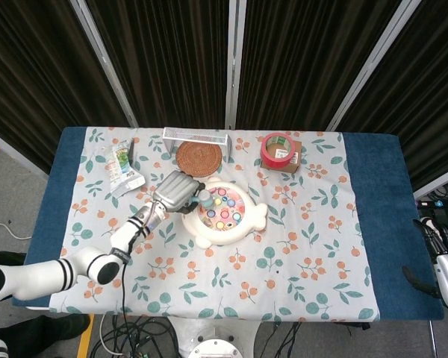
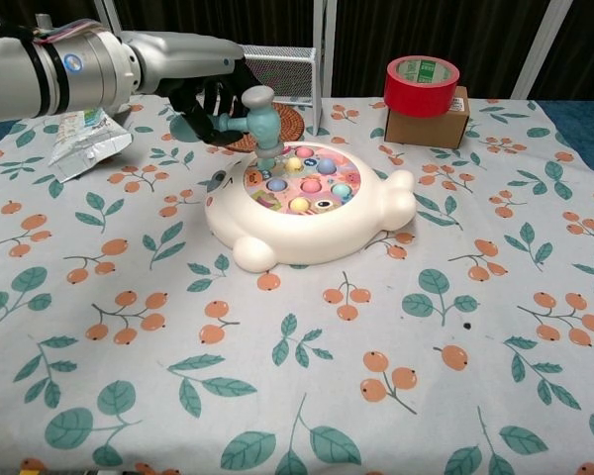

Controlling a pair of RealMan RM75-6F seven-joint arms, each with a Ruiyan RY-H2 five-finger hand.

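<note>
The left hand (image 2: pixel 203 94) grips a toy hammer (image 2: pixel 260 117), fingers (image 2: pixel 221 97) wrapped round its handle, the head poised over the rear-left pegs of the whack-a-mole toy (image 2: pixel 307 203) on the worktop (image 2: pixel 396 376).

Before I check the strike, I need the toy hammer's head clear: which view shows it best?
The chest view: the toy hammer shows side-on above the peg board toy, held by the left hand. The head view shows only its top.

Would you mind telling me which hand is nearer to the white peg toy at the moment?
The left. The left hand holds a small hammer right over the white peg toy. The right hand is far off, past the table's right edge.
</note>
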